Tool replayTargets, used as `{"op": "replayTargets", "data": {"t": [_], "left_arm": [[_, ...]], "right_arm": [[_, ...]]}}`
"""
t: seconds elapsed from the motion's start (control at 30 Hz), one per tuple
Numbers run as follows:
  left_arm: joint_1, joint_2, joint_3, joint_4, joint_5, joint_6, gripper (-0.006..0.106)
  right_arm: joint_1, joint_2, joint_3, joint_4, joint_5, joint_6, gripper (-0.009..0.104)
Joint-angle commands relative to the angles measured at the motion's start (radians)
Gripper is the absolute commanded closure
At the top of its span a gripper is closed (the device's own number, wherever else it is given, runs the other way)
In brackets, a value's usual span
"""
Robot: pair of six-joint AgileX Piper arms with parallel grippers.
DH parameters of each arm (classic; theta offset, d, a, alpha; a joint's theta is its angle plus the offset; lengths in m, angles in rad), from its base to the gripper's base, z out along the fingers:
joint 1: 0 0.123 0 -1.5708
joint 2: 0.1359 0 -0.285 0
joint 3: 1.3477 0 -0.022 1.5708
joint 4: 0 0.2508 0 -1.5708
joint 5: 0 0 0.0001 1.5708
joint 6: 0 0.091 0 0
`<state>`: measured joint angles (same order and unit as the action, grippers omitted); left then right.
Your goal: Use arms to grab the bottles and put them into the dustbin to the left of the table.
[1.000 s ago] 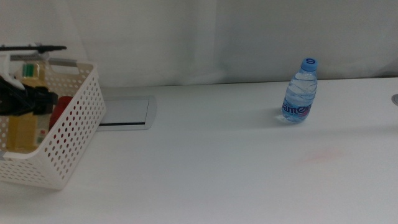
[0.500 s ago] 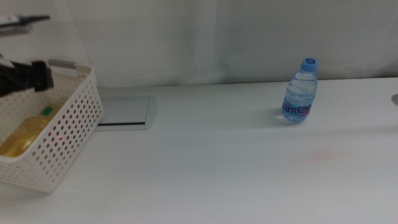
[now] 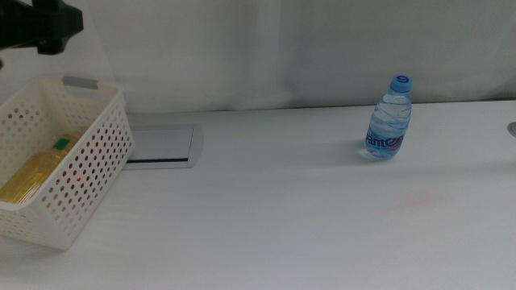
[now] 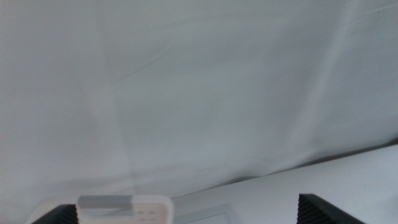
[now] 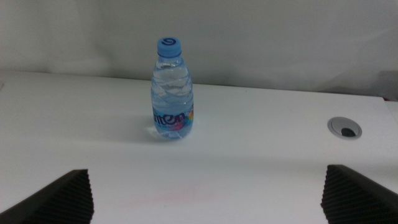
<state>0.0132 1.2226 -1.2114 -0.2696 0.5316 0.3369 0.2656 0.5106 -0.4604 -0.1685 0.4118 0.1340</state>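
Left pincer (image 3: 50,28) has risen above the dustbin (image 3: 97,153), spread and empty; water bottle (image 3: 389,119) upright on white table (image 3: 282,217)

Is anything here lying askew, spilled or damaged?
Nothing is spilled or damaged. The yellow-liquid bottle lies on its side inside the dustbin, as expected there. The water bottle stands upright on the table. The left gripper hangs above the dustbin, jaws open.
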Motion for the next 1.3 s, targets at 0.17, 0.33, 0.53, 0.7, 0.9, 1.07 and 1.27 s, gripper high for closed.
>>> {"op": "replayTargets", "data": {"t": [0.17, 0.33, 0.53, 0.7, 0.9, 1.07, 1.27], "left_arm": [[-0.085, -0.399, 0.324, -0.019, -0.044, 0.004, 0.009], [-0.085, -0.668, 0.572, -0.039, -0.059, 0.006, 0.009], [-0.085, -0.985, 0.833, -0.157, -0.017, 0.016, 0.009], [-0.085, -1.127, 0.858, -0.184, -0.041, 0.037, 0.009], [-0.083, -1.140, 0.858, -0.184, 0.019, 0.037, 0.009], [-0.083, -1.117, 0.858, -0.184, 0.019, 0.032, 0.009], [-0.083, -1.099, 0.858, -0.187, 0.017, 0.009, 0.009]], "right_arm": [[-0.006, -0.006, 0.006, -0.004, -0.055, -0.011, -0.008], [-0.006, -0.006, 0.006, 0.008, -0.078, -0.011, -0.008], [-0.006, 0.012, 0.006, 0.049, -0.108, -0.011, -0.008], [-0.006, 0.076, 0.006, 0.049, -0.151, -0.011, -0.008], [-0.004, 0.181, 0.002, 0.078, -0.308, -0.011, -0.008], [0.005, 0.303, -0.008, 0.071, -0.392, -0.011, -0.008], [0.058, 0.479, -0.028, 0.055, -0.482, -0.011, -0.008]]}}
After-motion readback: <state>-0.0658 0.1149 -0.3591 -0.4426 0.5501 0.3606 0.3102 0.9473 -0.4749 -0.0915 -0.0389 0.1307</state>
